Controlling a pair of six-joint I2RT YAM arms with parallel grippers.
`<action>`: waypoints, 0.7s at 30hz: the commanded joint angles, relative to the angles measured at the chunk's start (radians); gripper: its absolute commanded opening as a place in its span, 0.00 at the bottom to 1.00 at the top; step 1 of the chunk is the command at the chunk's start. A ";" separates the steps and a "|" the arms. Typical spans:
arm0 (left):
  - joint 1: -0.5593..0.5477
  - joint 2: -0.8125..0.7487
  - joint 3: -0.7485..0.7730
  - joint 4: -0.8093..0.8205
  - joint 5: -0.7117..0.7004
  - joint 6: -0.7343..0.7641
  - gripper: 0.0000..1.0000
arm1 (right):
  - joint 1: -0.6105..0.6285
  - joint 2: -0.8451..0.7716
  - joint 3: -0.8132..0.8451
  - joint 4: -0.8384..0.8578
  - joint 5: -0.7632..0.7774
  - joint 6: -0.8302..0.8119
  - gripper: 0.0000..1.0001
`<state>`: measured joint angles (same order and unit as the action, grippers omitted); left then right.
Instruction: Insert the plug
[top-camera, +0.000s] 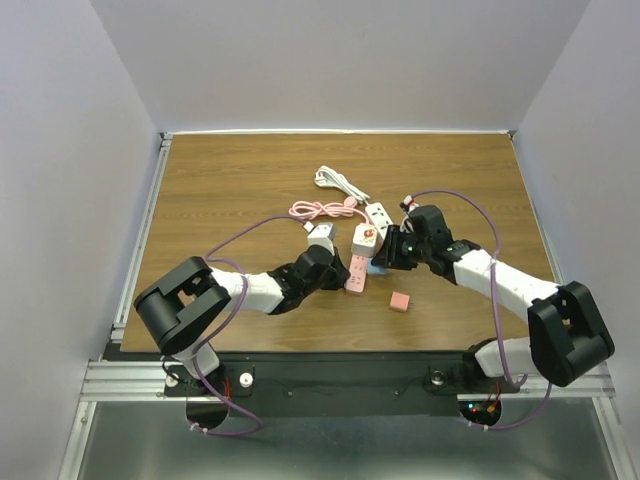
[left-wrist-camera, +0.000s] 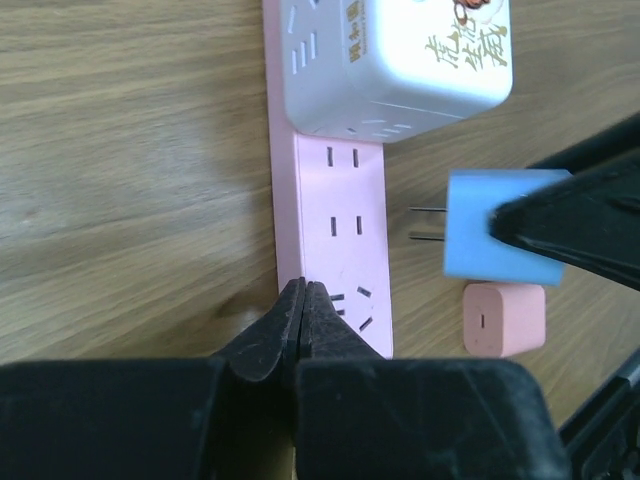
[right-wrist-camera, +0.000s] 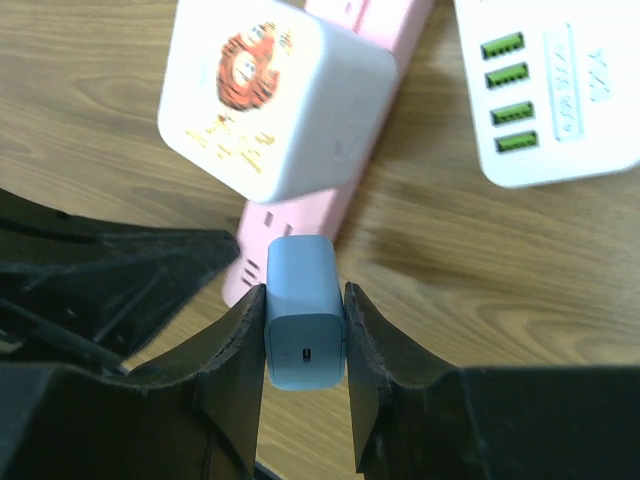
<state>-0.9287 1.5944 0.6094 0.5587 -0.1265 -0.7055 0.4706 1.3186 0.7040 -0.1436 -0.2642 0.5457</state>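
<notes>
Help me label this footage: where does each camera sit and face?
Top external: above and behind the arms, looking down at the table; both arms show.
Left wrist: on the left arm, looking down the shut left gripper at the pink strip.
Right wrist: on the right arm, facing the strip; right gripper holds the blue plug.
Both wrist views share strip and plug.
</notes>
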 joint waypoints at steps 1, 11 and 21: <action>-0.056 0.068 0.046 0.050 0.203 -0.037 0.04 | -0.003 0.007 0.091 -0.002 0.014 -0.033 0.00; -0.075 0.098 0.069 0.089 0.240 -0.009 0.03 | 0.010 -0.036 0.141 -0.204 0.014 0.000 0.01; -0.073 0.121 0.070 0.121 0.272 0.014 0.00 | 0.039 -0.045 0.207 -0.390 0.080 0.005 0.00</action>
<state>-0.9802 1.7008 0.6655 0.6662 0.0639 -0.7105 0.4980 1.3056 0.8455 -0.4477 -0.2234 0.5430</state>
